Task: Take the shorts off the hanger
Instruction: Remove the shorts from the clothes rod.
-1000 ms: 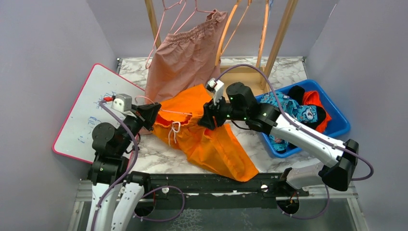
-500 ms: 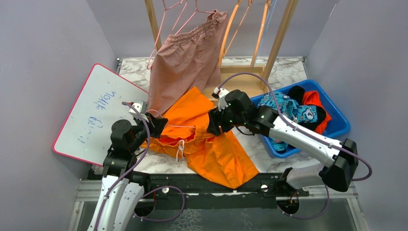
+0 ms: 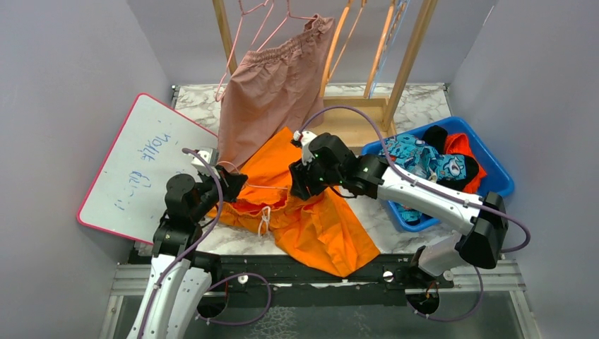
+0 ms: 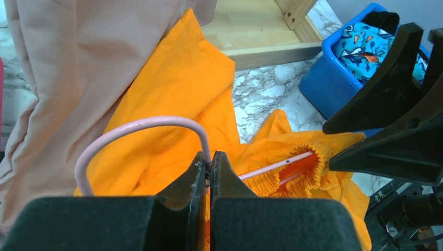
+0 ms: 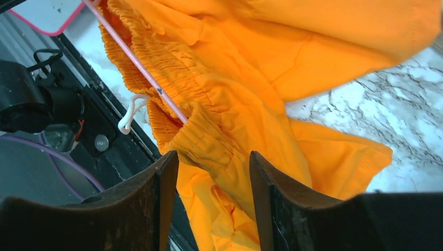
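Left claw [image 4: 209, 163] clamped on pink hanger [image 4: 141, 121] hook, right claw [image 5: 213, 157] apart, straddling the waistband of the orange shorts [image 3: 318, 226] on the counter [image 3: 431, 99]; close shallow and the elastic slips, or the wire gets pinched too.

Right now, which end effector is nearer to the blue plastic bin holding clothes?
Right. The right end effector is over the bright orange fabric shorts, left of the blue plastic bin; the left end effector, farther left, grips the pink wire hanger.
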